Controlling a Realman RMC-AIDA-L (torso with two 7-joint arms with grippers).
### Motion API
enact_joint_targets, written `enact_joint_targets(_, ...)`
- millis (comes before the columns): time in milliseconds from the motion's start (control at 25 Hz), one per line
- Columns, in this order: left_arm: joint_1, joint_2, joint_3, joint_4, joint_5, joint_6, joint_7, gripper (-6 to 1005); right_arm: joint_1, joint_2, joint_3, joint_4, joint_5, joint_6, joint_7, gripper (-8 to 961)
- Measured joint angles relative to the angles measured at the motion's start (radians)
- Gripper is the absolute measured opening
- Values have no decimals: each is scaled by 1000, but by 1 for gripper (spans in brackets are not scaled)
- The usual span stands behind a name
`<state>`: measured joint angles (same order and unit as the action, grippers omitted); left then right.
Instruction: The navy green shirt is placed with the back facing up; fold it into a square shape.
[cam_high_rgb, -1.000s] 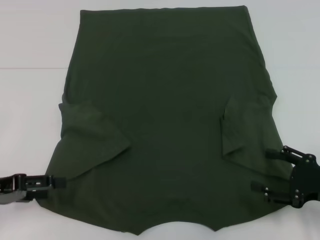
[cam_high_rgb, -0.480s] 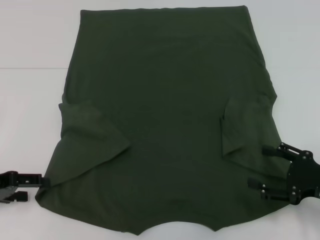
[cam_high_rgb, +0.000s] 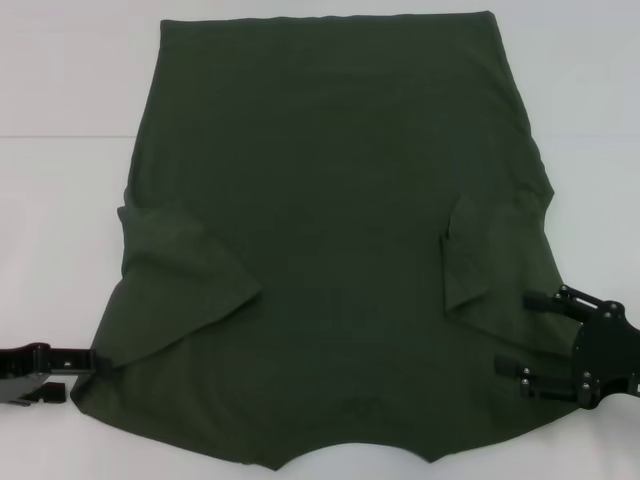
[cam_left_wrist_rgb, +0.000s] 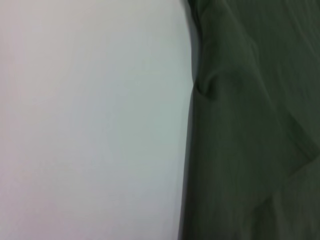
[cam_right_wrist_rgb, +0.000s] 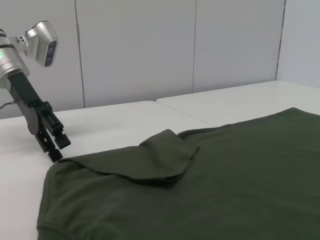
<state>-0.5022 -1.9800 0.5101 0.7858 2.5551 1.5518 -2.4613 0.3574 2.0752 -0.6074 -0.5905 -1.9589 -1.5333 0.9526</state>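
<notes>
The navy green shirt (cam_high_rgb: 330, 250) lies flat on the white table, plain side up, with both sleeves folded inward over the body. My left gripper (cam_high_rgb: 80, 377) sits at the shirt's near left corner, open, with its upper finger touching the cloth edge. The right wrist view also shows that left gripper (cam_right_wrist_rgb: 59, 147) at the corner of the shirt (cam_right_wrist_rgb: 225, 175). My right gripper (cam_high_rgb: 520, 333) is open at the near right edge, both fingers lying over the cloth beside the folded right sleeve. The left wrist view shows only the shirt's edge (cam_left_wrist_rgb: 250, 150) against the table.
The white table (cam_high_rgb: 60, 200) extends on both sides of the shirt, with a seam line running across it at the back. Grey wall panels (cam_right_wrist_rgb: 150, 50) stand behind the table in the right wrist view.
My left gripper drew back leftward off the shirt corner, then edged in to touch its edge. My right gripper shifted slightly leftward over the shirt's right edge.
</notes>
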Motion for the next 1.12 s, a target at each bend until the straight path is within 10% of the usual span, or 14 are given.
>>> enact_joint_targets(1120, -42, -50, 6, -13, -3, -12, 13, 758, 0, 1, 0, 6, -2, 5, 0, 944)
